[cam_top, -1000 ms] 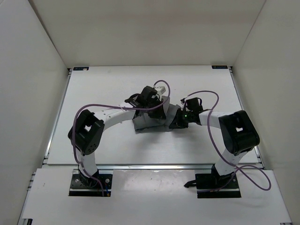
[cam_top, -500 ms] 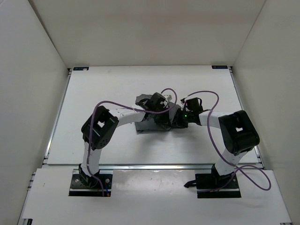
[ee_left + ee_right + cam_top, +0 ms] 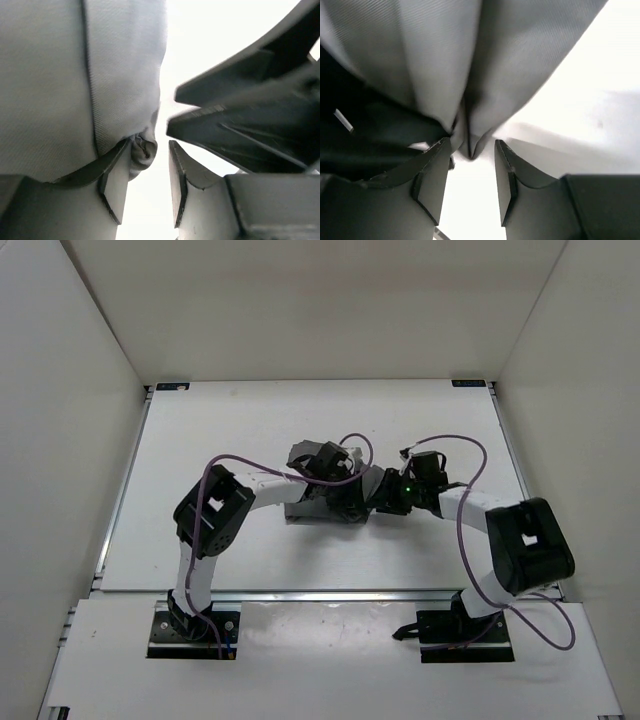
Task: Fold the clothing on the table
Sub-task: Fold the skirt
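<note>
At mid-desk, the dark grey pleated fabric skirt (image 3: 310, 508) sits bunched in a compact folded block on the flat white desk (image 3: 200, 440). The left jaws and right jaws both stand apart around loose cloth edges, probably so the fold settles.

Clothing (image 3: 305, 510) mostly hidden overhead; cropped in both wrist views.

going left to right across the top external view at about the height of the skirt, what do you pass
table's left rail → left arm's elbow → clothing → right arm's wrist → right arm's elbow
</note>
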`<state>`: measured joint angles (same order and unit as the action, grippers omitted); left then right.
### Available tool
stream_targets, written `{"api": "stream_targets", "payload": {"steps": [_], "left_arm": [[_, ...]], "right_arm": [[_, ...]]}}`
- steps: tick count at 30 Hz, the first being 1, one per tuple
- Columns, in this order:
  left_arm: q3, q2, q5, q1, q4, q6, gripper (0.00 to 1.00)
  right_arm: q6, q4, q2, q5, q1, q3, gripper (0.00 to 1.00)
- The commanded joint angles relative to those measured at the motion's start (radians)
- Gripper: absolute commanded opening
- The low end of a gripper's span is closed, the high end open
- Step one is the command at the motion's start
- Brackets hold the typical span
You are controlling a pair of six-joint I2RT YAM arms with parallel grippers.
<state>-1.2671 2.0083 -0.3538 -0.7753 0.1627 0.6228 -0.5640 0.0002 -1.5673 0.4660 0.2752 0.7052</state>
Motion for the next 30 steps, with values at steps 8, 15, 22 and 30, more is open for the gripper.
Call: {"api": "stream_targets", "payload": {"steps": [8, 15, 22, 30], "left_arm": [[-0.045, -0.242, -0.093, 0.062, -0.035, 0.011, 0.60], [0.124, -0.535, -0.163, 0.362, 0.231, -0.157, 0.99], [0.190, -0.834, 0.192, 0.442, 0.485, -0.392, 0.99], [0.249, -0.876, 0.248, 0.455, 0.647, -0.482, 0.98]], "right_arm": [[0.030, -0.037, 0.311, -0.081, -0.114, -0.061, 0.42], [0.098, -0.137, 0.431, -0.064, -0.274, -0.084, 0.46], [0.088, -0.120, 0.392, -0.072, -0.197, -0.059, 0.55], [0.170, -0.071, 0.339, -0.037, -0.134, -0.015, 0.99]]}}
